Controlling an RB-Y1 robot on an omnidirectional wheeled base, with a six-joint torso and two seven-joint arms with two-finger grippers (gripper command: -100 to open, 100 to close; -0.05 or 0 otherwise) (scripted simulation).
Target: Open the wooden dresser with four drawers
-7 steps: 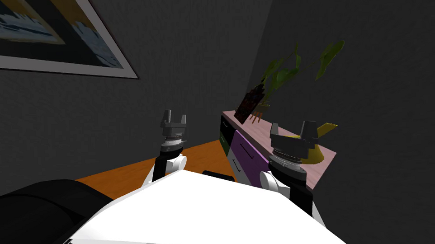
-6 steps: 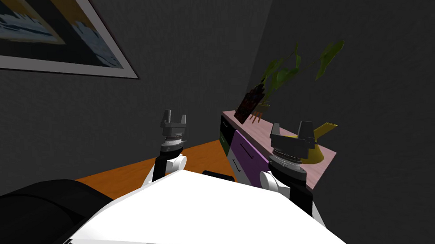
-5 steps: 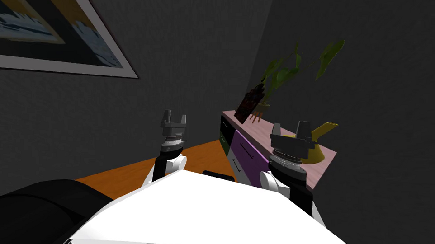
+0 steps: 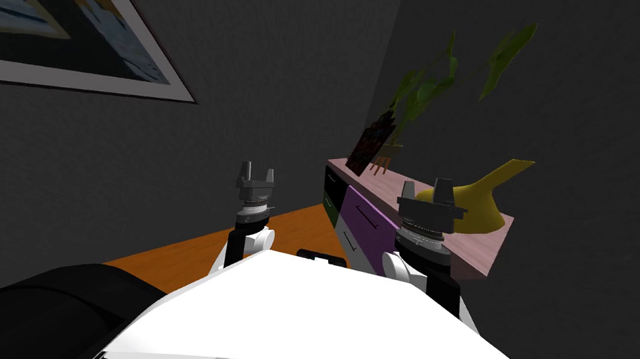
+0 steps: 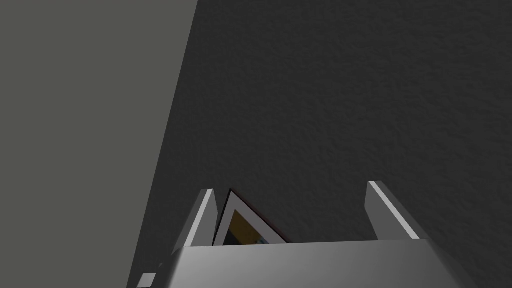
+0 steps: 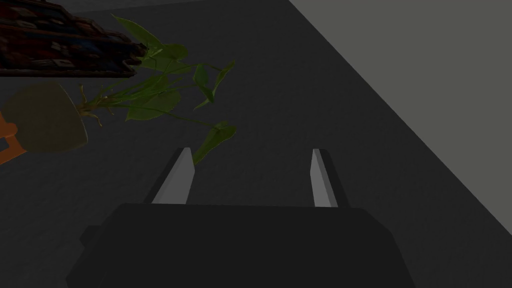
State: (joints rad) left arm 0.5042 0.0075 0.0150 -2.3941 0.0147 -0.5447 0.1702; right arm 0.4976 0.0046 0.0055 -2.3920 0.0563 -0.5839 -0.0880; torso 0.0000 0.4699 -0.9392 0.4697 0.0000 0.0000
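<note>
Dresser: (image 4: 393,179) stands against the wall ahead and to my right, with its near end just beyond the right gripper (image 4: 425,186).
Drawers: (image 4: 365,224) four fronts, two dark at the far end, one purple and one pale below it. All sit flush, so I cannot tell what is inside.
Handles: thin dark bars (image 4: 366,216), and neither gripper touches them.
Left gripper: (image 4: 256,168) is raised over the orange floor (image 4: 181,255), well apart from the dresser. In the left wrist view its fingers (image 5: 202,220) stand wide apart and grip nothing.
Right gripper: in the right wrist view (image 6: 251,150) its fingers (image 6: 182,175) are spread and empty, aimed at the wall past the plant.
Head view gives: the dresser top with a yellow vase (image 4: 476,205) at the near end. A dark board (image 4: 372,144) leans at the far end.
Right wrist view gives: the round pot (image 6: 45,117) on an orange stand (image 6: 7,142), just beside the board (image 6: 65,50).
Pot holds: the plant (image 6: 165,100), whose long stems reach toward the right gripper.
Vase: I cannot tell what it holds.
</note>
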